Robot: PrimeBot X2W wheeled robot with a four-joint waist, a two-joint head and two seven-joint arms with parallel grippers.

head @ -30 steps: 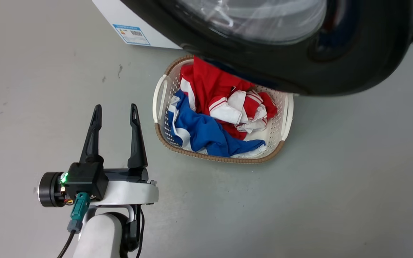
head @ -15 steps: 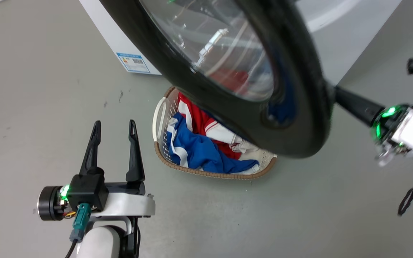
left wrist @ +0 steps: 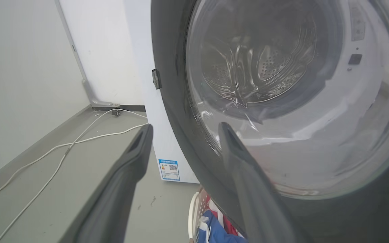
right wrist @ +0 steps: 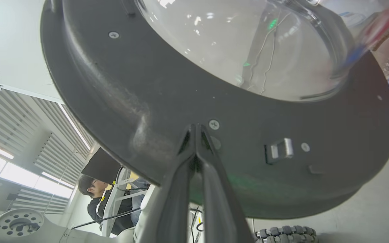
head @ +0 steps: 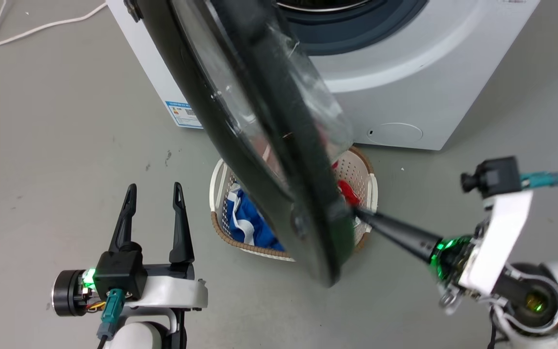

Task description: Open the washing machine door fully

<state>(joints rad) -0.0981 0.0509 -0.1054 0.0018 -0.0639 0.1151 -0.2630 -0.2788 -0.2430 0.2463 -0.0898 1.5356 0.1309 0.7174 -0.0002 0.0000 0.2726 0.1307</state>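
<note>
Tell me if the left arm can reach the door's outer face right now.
Probably yes. The left gripper is open and empty; the washing machine door hangs just ahead of it, outer face toward it, nothing between. The right gripper touches the inner side, out of the way.

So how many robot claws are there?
2. The left gripper is at the head view's lower left, open, apart from the washing machine door. The right gripper is at the lower right, fingers shut, tips on the door.

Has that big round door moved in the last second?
Yes. The washing machine door has swung further open, leftward, uncovering the washing machine front it hid before, with the right claw against its inner face.
</note>
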